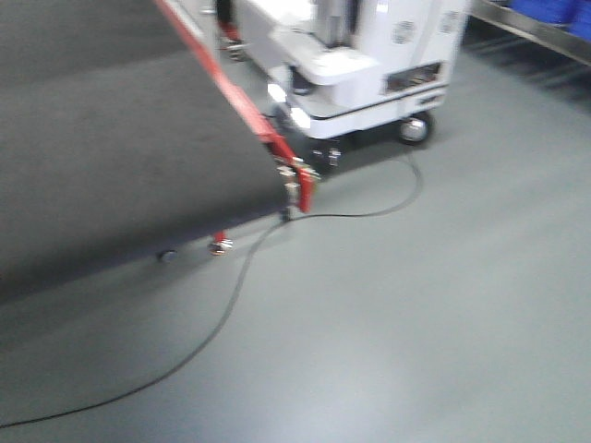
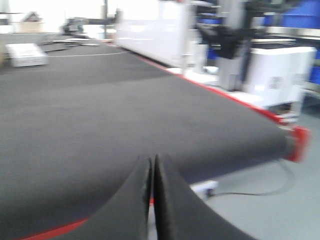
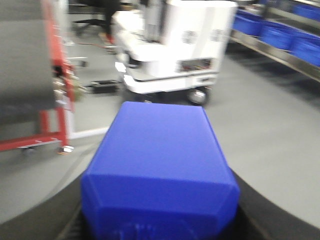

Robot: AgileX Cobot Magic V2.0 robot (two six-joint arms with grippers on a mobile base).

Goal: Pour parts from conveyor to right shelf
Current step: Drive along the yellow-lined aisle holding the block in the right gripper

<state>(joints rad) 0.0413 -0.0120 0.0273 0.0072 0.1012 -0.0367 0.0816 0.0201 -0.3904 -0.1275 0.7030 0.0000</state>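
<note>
The conveyor (image 1: 111, 138) is a wide dark belt with a red side rail; it also shows in the left wrist view (image 2: 125, 110). My left gripper (image 2: 152, 165) is shut and empty, hovering over the belt's near edge. My right gripper (image 3: 160, 222) is shut on a blue plastic bin (image 3: 160, 150), whose closed underside faces the camera; the black fingers (image 3: 252, 200) flank its sides above the grey floor. Any parts in the bin are hidden. The right shelf (image 3: 280, 47) is a metal rack with blue bins (image 3: 272, 30), far right. Neither gripper shows in the front view.
A white mobile robot (image 1: 369, 55) stands beyond the conveyor's end, also in the right wrist view (image 3: 175, 50). A black cable (image 1: 231, 305) snakes over the grey floor. A white box (image 2: 27, 54) lies far back on the belt. The shelf edge (image 1: 536, 28) is at top right.
</note>
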